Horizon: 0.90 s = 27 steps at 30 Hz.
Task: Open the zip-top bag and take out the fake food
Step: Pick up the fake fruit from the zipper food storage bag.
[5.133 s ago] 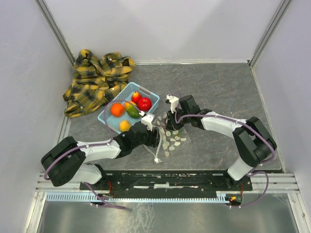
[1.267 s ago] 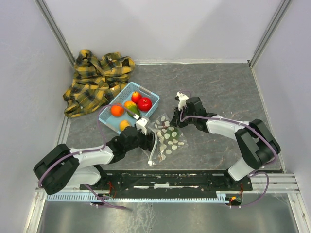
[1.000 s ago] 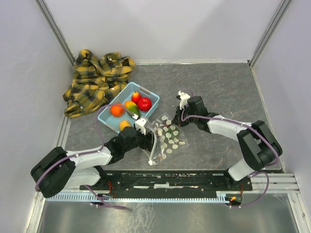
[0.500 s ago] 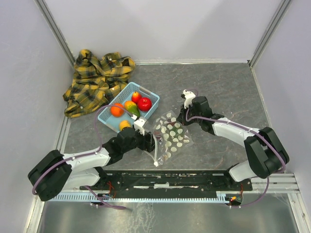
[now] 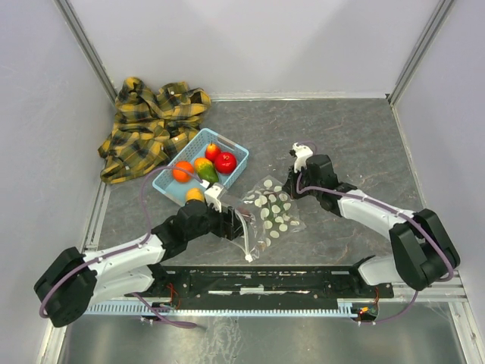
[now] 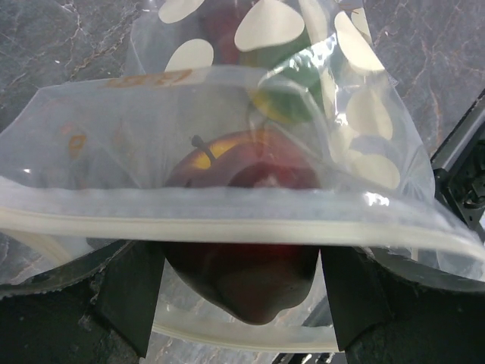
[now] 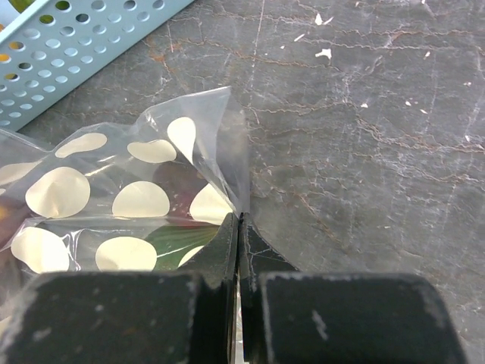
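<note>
- At lower centre of the overhead view, the left gripper (image 5: 227,220) sits at the mouth of the zip-top bag (image 5: 271,214). Its wrist view shows the jaws spread wide with a dark red apple (image 6: 250,292) filling the gap between them. The apple appears clasped, presumably so it can be drawn out.
- Across the middle of that wrist view the white zip strip (image 6: 227,224) is parted, one lip over the apple and the other beneath it. The bag reads as opened.
- Beyond the apple, more fake food (image 6: 294,82) lies deeper in the pouch: a green piece and a dark one, dim through the plastic.
- Right of centre overhead, the right gripper (image 7: 239,221) is clenched on the bag's far corner. This is judged to anchor the pouch against the left arm's pull.
- Left of centre and farther back, a light blue basket (image 5: 236,149) holds several plastic fruits (image 5: 225,161), apart from the bag.
- At far upper left, a plaid cloth (image 5: 148,125) lies bunched and is not engaged.
</note>
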Tool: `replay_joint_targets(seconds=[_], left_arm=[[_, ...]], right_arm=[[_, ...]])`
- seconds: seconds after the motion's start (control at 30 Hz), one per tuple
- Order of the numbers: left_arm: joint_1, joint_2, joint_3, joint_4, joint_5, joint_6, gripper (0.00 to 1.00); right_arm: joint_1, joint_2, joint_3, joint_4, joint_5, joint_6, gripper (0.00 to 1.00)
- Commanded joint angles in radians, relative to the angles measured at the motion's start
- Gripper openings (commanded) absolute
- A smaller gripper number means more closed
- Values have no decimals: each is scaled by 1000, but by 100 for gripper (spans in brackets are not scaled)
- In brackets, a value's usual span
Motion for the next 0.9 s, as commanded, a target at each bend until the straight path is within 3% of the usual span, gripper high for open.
replay_joint_targets(seconds=[0.0, 0.47, 0.87], left_arm=[[4, -52, 44, -46, 22, -72, 39], [15, -88, 63, -14, 60, -225, 38], [42, -86, 39, 96, 203, -270, 38]], right_arm=[[-15, -58, -23, 33, 45, -19, 2], [-24, -132, -76, 66, 51, -16, 2], [-43, -191, -122, 92, 108, 22, 2]])
